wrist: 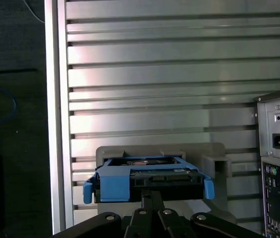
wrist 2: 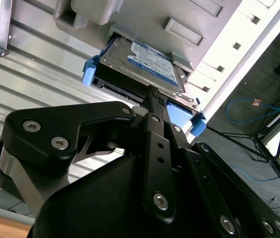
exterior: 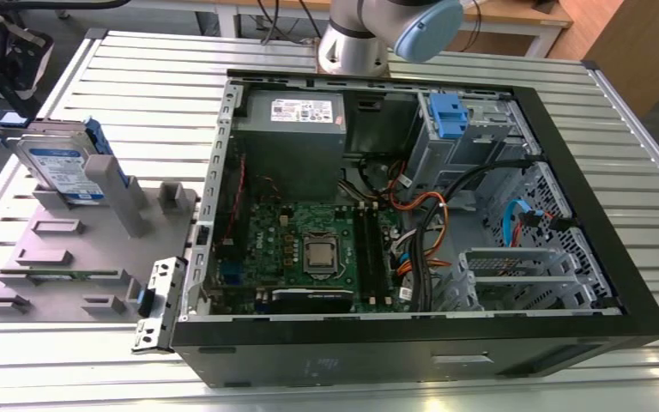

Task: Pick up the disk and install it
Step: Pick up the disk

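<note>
The disk (exterior: 61,167) is a silver drive with a white-and-blue label and a blue bracket. It stands on edge in a grey holder (exterior: 78,249) at the exterior view's left. Both wrist views look along the gripper toward the disk (wrist 2: 149,59) (wrist: 144,173), which lies just beyond the fingertips. My gripper (wrist 2: 152,94) (wrist: 151,194) has its black fingers pressed together, shut, with nothing between them. Whether the tips touch the disk's blue bracket cannot be told.
An open computer case (exterior: 421,206) lies on the slatted metal table (exterior: 135,77) to the exterior view's right of the holder. It holds a grey power supply (exterior: 295,116), a motherboard (exterior: 306,249), cables and a drive cage with a blue tab (exterior: 450,116). The case's rear panel (wrist: 278,148) stands beside the holder.
</note>
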You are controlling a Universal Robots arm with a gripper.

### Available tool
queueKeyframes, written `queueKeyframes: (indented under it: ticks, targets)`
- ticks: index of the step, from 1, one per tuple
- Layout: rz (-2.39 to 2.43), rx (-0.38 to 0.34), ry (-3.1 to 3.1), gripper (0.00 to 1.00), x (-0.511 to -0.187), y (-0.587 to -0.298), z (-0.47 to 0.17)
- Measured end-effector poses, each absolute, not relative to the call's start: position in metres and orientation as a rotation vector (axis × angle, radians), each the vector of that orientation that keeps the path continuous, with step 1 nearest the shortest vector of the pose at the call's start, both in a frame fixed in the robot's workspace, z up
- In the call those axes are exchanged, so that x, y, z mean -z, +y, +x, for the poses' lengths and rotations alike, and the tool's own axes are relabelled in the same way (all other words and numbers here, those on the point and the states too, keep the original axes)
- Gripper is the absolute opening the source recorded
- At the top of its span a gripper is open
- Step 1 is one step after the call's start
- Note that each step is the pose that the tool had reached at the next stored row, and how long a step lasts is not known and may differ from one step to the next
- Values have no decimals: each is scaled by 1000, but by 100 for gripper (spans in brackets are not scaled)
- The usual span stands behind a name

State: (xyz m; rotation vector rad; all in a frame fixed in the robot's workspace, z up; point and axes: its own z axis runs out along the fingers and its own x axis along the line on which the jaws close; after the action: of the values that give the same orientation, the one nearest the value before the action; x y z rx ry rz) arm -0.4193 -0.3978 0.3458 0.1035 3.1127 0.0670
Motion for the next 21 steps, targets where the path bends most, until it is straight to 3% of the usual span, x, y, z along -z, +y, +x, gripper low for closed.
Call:
queueKeyframes:
  ticks: [21]
  targets:
    - [-226, -71, 3111, 11, -346, -398, -419]
